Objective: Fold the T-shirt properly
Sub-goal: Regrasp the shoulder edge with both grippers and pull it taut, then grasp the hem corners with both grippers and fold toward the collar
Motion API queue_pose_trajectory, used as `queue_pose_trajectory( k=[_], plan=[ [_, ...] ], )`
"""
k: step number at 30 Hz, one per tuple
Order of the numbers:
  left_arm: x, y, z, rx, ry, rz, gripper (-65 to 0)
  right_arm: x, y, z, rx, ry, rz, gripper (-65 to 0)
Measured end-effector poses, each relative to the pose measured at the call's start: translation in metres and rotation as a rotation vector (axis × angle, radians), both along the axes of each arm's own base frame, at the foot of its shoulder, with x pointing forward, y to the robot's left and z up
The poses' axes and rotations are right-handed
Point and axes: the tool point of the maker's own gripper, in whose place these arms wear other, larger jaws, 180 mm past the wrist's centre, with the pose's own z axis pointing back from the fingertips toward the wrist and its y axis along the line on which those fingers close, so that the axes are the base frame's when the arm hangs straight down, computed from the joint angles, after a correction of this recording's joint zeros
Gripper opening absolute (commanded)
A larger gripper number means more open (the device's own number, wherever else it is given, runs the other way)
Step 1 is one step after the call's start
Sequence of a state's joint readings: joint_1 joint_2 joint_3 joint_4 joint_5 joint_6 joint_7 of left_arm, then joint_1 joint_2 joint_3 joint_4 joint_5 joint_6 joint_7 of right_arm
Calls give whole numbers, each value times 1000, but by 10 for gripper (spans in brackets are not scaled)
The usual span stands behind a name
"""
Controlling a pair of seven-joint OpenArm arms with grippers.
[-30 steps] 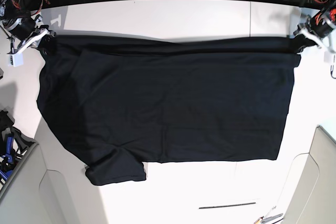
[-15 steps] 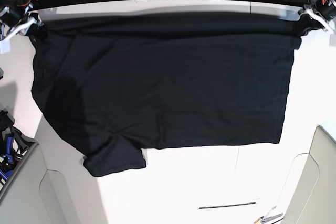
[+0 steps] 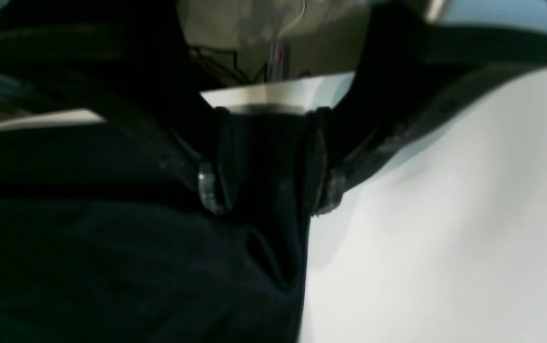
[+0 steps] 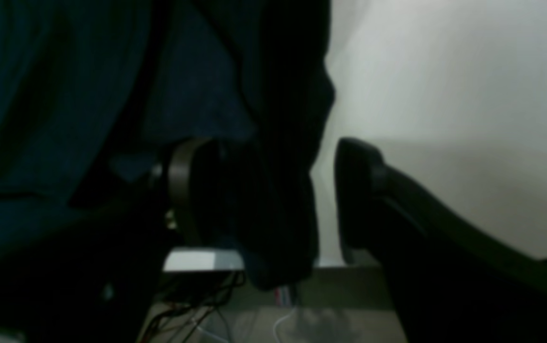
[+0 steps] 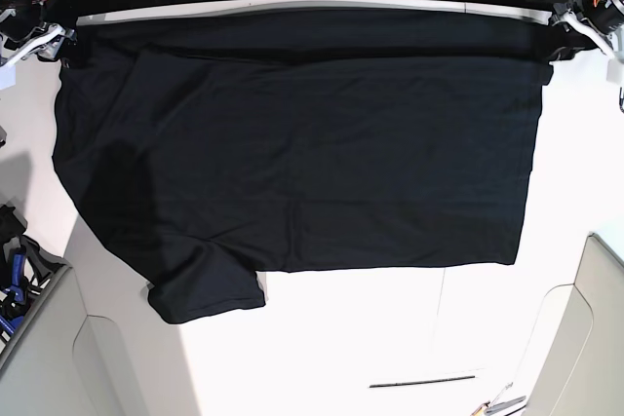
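Left hand (image 3: 266, 162) opening around T-shirt (image 5: 292, 153) corner; right hand (image 4: 263, 200) parted around the opposite corner.

Two arm ends are seen at the far corners of the base view. The left arm's tool (image 5: 564, 34) is built of white moulded parts, with red and orange wires bundled behind it. The right arm's tool (image 5: 54, 46) has the same white shell and similar red wiring. In the wrist views, black curved fingers (image 3: 209, 166) are shown, tipped with clear glossy pads.
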State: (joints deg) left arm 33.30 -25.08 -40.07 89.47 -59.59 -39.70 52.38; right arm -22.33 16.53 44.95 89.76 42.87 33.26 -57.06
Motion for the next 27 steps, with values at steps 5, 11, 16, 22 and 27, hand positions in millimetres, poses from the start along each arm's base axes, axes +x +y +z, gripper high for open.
queue_pose_trajectory(
  k=[5, 11, 16, 22, 27],
  plan=[
    [1, 41, 30, 43, -90, 121, -371, 10, -31, 30, -5, -125, -95, -272],
    [16, 76, 71, 79, -226, 206, -371, 53, -62, 71, -42, -322, -191, -272],
    [44, 82, 89, 107, -308, 204, -371, 106, -72, 103, -101, -477, -216, -272],
    [87, 88, 88, 201, -333, 210, -371, 187, -62, 120, -64, -578, -199, -272],
    [132, 71, 66, 244, -299, 116, -370, 243, -37, 80, 2, -498, -181, -272]
  ],
)
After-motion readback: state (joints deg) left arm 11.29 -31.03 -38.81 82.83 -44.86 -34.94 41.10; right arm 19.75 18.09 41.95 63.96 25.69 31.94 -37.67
